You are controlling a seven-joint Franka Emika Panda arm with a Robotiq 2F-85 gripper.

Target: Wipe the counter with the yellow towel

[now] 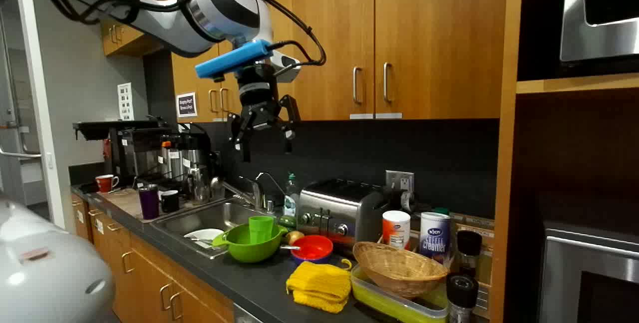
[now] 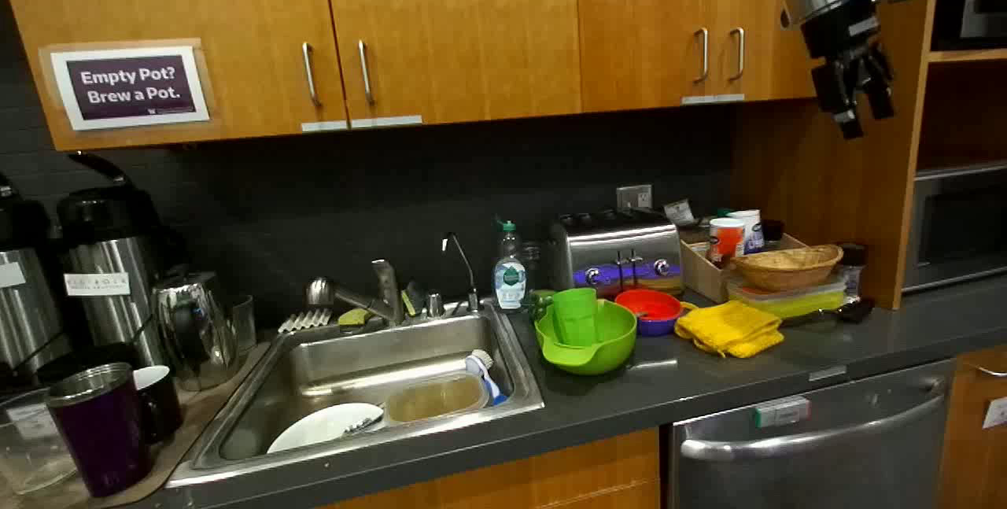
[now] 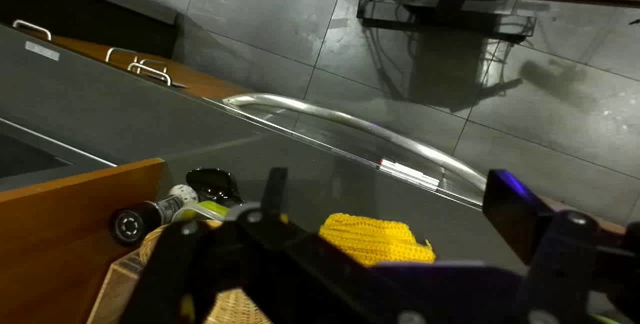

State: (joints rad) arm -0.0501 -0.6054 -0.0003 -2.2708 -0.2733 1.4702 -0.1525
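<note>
Yellow towel [image 2: 730,328], cup [image 2: 577,316] in bowl [image 2: 594,357], plate [image 2: 319,426] in sink [image 2: 334,366]

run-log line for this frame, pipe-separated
gripper: open, empty, raised above counter level | yellow towel: folded, on counter beside red bowl | grasp: not yet made | wipe: pending

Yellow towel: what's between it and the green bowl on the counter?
In an exterior view, a red bowl, blue below, stands between the yellow towel and the green bowl, toward the back; in front of it, bare counter shows.
</note>
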